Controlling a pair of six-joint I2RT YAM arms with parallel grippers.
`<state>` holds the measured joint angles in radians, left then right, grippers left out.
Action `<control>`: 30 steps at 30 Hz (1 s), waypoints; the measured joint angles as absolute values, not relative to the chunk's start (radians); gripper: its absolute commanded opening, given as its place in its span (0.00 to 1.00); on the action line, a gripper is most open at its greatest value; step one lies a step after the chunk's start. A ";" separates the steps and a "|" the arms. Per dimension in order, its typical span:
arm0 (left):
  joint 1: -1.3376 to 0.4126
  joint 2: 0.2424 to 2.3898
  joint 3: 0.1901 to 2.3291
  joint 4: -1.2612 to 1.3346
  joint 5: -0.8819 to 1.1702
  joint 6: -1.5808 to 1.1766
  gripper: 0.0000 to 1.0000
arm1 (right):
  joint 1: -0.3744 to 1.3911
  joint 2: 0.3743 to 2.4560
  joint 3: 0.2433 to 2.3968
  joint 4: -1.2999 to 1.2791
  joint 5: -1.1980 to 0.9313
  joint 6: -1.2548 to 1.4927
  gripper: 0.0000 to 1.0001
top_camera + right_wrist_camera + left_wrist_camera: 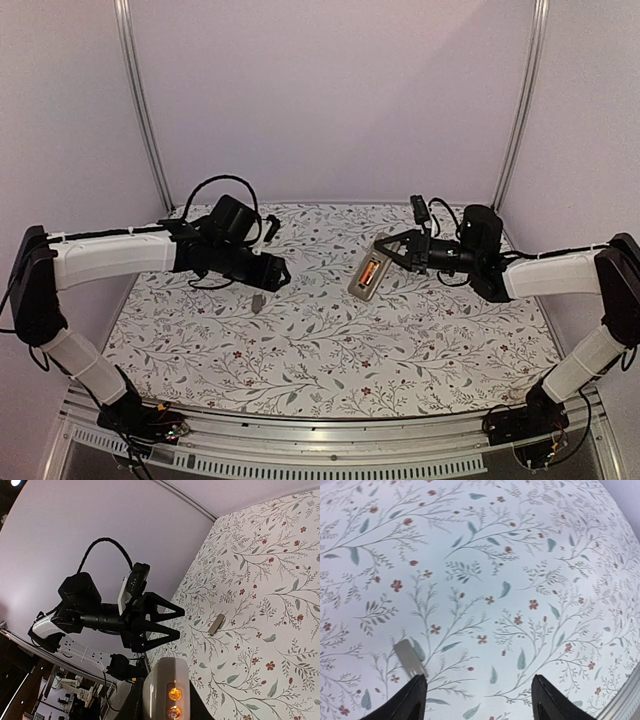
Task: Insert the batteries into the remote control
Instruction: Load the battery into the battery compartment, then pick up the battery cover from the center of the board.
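Currently, your right claw (392, 252) is clenched on the remote control (367, 275). In the top view it grips the remote right of centre over the table (330, 370), and the remote appears lifted off the floral surface. The remote sits tilted, with its grey-tan back turned up toward the overhead camera.

Note on the batteries (370, 271): an orange-red patch shows in the recess of that back. From the right wrist view you see two round orange ends, one above the other, at the near end of the pale body. Whether both are pressed fully home cannot be told from these views.

Your left claw (477, 702) is released, with nothing between its jaws. In its own wrist view the two dark fingertips (415, 700) stand well apart at the bottom edge, and only the leaf-and-flower pattern shows between them. The right wrist view shows the same thing from across the table: black jaws spread in a V and pointing toward the floral surface.

Also logged is a small flat grey piece (410, 657) lying on the table. In the left wrist view it sits just beside one fingertip, at that finger's outer side and not in the gap. You cannot tell from the pictures whether the finger touches it. In the top view it lies just in front of the left claw's tip, well apart from the remote.
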<state>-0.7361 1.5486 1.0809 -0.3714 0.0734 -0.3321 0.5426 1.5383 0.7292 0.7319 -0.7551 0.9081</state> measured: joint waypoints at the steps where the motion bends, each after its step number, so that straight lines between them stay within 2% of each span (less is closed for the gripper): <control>1: -0.720 1.549 1.078 -0.399 0.025 -0.361 0.71 | 0.540 1.528 0.729 0.706 -0.744 0.886 0.00; 5: -0.675 1.559 1.060 -0.476 -0.118 -0.468 0.66 | 0.532 1.515 0.729 0.624 -0.711 0.820 0.00; 9: -0.664 1.600 1.034 -0.514 -0.170 -0.526 0.64 | 0.525 1.515 0.727 0.573 -0.695 0.785 0.00; 30: -0.664 1.829 1.090 -0.528 -0.173 -0.550 0.48 | 0.522 1.522 0.727 0.538 -0.688 0.761 0.00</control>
